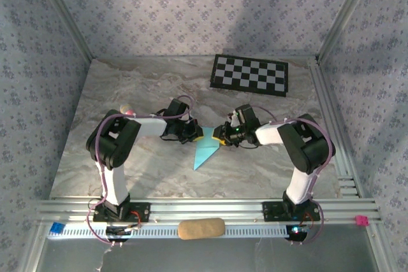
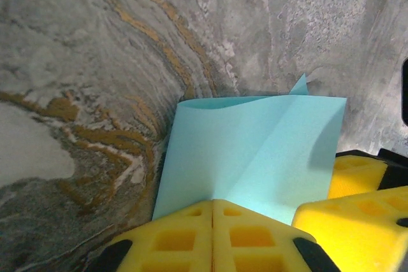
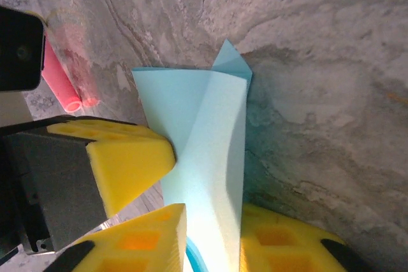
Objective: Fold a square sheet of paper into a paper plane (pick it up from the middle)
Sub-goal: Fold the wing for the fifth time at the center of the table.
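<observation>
Folded square sheet of paper sits mid-table btw the grippers, tip pointing near. Left gripper is pinched shut on its edge. Right gripper has jaws close round it, firm bite unclear. Judged: right shd clamp fully, edges aligned, before creasing.

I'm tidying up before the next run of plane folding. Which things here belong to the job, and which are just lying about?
Job:
paper
left pincer, shut on the paper
right pincer, jaws around the paper

Lying about:
checkerboard
pink marker
tan pad
</observation>
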Robot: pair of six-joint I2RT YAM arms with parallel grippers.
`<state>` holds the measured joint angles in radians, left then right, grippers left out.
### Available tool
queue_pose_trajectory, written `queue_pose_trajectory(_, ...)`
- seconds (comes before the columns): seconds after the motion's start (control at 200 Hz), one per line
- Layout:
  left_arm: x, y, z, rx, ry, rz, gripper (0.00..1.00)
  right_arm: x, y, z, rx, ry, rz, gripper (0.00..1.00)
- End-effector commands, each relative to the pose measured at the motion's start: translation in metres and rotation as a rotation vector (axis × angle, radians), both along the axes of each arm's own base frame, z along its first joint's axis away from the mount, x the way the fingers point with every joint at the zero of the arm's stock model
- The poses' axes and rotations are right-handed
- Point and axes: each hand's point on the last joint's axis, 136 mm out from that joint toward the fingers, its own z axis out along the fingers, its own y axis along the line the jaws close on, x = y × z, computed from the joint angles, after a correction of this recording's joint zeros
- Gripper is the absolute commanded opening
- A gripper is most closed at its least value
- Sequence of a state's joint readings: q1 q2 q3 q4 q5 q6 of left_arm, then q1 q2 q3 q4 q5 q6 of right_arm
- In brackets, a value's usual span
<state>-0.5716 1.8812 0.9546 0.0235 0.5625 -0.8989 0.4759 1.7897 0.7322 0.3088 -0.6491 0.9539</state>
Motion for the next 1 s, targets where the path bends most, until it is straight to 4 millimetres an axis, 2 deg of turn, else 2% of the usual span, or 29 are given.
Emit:
queue_pose_trajectory(0.0, 0.002, -0.006, 0.02, -0.034, -0.035, -0.025, 0.1, 0.005, 0.001, 0.001, 0.006, -0.008, 0.017, 0.18)
queue_pose_trajectory(0.075, 0.003, -0.007, 0.026, -0.048, -0.046, -0.025, 0.12, 0.004, 0.001, 0.0, 0.004, -0.006, 0.015, 0.09)
queue_pose_trajectory(0.165, 0.005, -0.011, 0.045, -0.093, -0.099, -0.044, 0.19, 0.004, -0.002, 0.0, -0.004, -0.001, -0.002, 0.03)
queue_pose_trajectory(0.32, 0.007, -0.001, 0.076, -0.062, -0.237, -0.053, 0.37, 0.006, -0.013, 0.004, -0.024, -0.005, -0.092, 0.0)
queue_pose_trajectory(0.44, -0.002, 0.003, 0.088, -0.01, -0.34, -0.119, 0.42, 0.008, -0.023, 0.009, -0.032, 0.017, -0.214, 0.0)
queue_pose_trajectory(0.54, -0.021, 0.004, 0.084, 0.102, -0.424, -0.214, 0.43, 0.009, -0.035, 0.01, -0.031, 0.041, -0.341, 0.0)
queue_pose_trajectory(0.625, -0.039, 0.001, 0.079, 0.173, -0.488, -0.29, 0.44, 0.007, -0.037, 0.013, -0.008, 0.057, -0.393, 0.0)
queue_pose_trajectory(0.865, -0.08, -0.009, 0.055, 0.374, -0.639, -0.487, 0.45, 0.004, -0.034, 0.026, -0.009, 0.032, -0.396, 0.0)
queue_pose_trajectory(0.994, -0.088, -0.012, 0.044, 0.493, -0.709, -0.566, 0.46, 0.002, -0.036, 0.027, -0.013, 0.03, -0.398, 0.0)
